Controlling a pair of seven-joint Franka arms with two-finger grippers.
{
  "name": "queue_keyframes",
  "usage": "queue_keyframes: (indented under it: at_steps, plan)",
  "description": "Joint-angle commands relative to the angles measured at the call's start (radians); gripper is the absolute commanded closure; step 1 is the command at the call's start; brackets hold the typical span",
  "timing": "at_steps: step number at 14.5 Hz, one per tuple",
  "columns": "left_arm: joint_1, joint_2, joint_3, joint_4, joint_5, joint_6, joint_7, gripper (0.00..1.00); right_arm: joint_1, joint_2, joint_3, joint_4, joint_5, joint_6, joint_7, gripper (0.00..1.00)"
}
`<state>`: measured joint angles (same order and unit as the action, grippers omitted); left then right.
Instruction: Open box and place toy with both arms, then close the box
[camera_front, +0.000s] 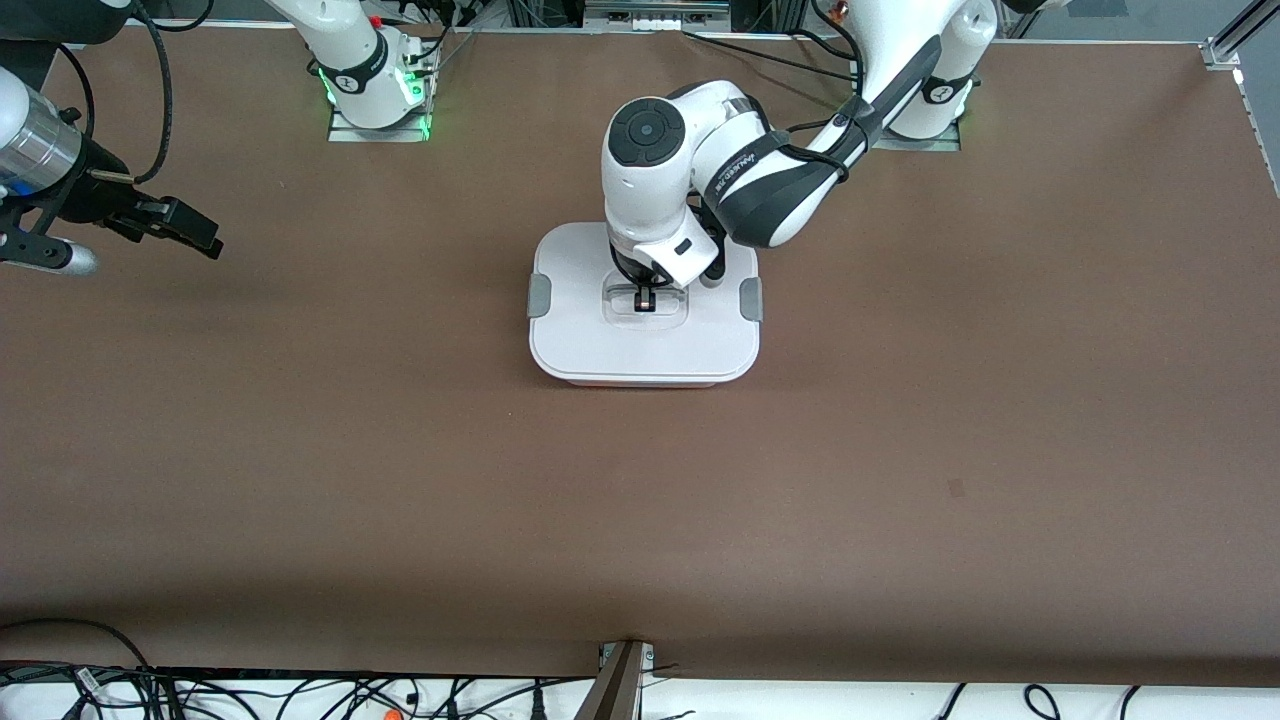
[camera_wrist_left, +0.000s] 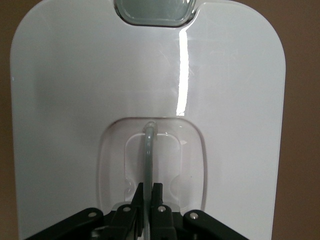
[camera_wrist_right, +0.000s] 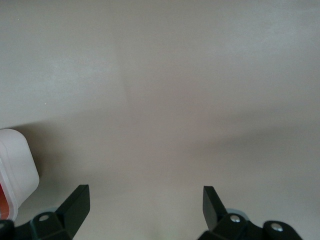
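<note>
The box (camera_front: 644, 345) sits mid-table with its white lid (camera_front: 600, 340) on and a grey clip (camera_front: 539, 296) at each end. My left gripper (camera_front: 645, 298) is down on the lid, jaws pinched narrow on the clear centre handle (camera_wrist_left: 149, 150). My own wrist hangs over the half of the lid nearer my bases. My right gripper (camera_front: 185, 225) waits in the air over the bare table, jaws spread wide, holding nothing. Bare brown table (camera_front: 900, 480) lies open all round the box. I cannot see the toy.
</note>
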<state>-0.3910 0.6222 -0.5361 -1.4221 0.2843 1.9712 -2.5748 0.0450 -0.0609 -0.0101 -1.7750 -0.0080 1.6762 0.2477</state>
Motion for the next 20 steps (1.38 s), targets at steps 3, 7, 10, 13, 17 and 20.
queue_keyframes:
  at_steps: [3,7,10,13,17,20]
  plan:
    - [0.003,-0.036,-0.001,-0.046,0.004,0.026,-0.07,1.0,0.019,0.022,-0.021,0.014,-0.004,-0.004,-0.019,0.0]
    - [-0.002,-0.036,-0.001,-0.044,0.004,0.031,-0.071,1.0,0.019,0.035,-0.028,0.043,0.007,-0.004,-0.019,0.0]
    - [-0.003,-0.035,-0.001,-0.046,0.009,0.034,-0.071,1.0,0.019,0.03,-0.028,0.043,0.003,-0.007,-0.042,0.0]
    - [-0.005,-0.033,-0.002,-0.047,0.009,0.032,-0.071,1.0,0.021,0.027,-0.027,0.045,0.0,-0.01,-0.051,0.0]
    - [-0.006,-0.032,-0.002,-0.047,0.01,0.032,-0.07,1.0,0.021,0.032,-0.028,0.046,0.003,-0.023,-0.048,0.0]
    - [-0.006,-0.03,-0.002,-0.047,0.01,0.034,-0.067,0.74,0.021,0.032,-0.028,0.046,0.003,-0.023,-0.045,0.0]
